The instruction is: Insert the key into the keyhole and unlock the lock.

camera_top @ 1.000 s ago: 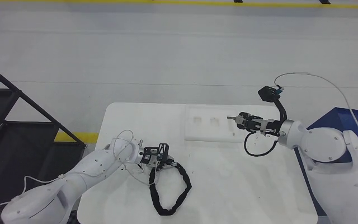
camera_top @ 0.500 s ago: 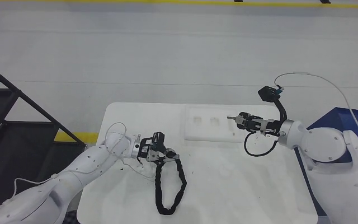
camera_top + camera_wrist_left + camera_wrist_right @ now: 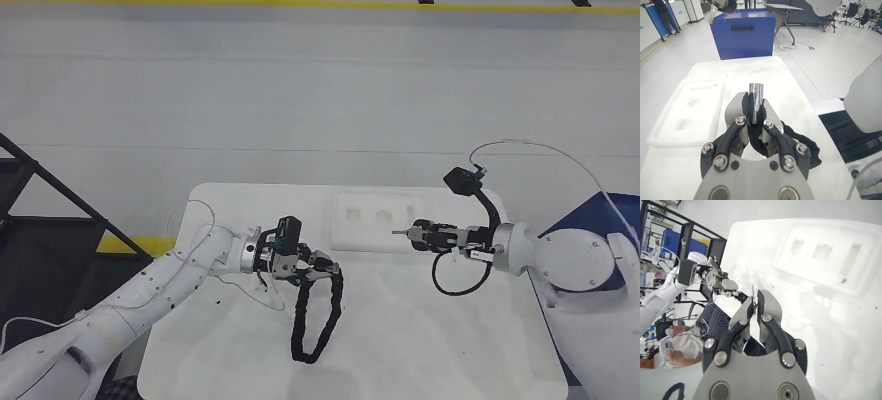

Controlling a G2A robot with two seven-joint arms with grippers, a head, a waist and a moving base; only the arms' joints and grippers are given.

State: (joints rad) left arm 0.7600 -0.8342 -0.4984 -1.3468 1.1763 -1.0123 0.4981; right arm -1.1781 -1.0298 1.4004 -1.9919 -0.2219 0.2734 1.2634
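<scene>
1. White table point(image 3: 430, 330) on a pale grey floor, with a yellow line along the far side of the floor.
2. Lock point(image 3: 755, 91): a chrome cylinder over the table's left half. The left gripper point(image 3: 753, 98) is clamped on it. Its end projects past the fingertips toward the right arm.
3. Black sleeved chain point(image 3: 318, 320) runs from the lock in a long loop toward the table's near edge.
4. Key point(image 3: 753, 290): a thin metal blade seen edge-on, pinched tight in the right gripper point(image 3: 755, 297). Its tip sticks out beyond the fingertips and points toward the lock.
5. Key and lock are apart with a gap between them. The key is not inserted.
6. The key tip hangs over a white foam tray point(image 3: 345, 237) with rectangular recesses, at the table's far side.
7. Blue cabinet point(image 3: 743, 36) with a black handle stands beyond the table.
8. Print on a white wall panel is cut off at the edge of the left wrist view and is not legible.
</scene>
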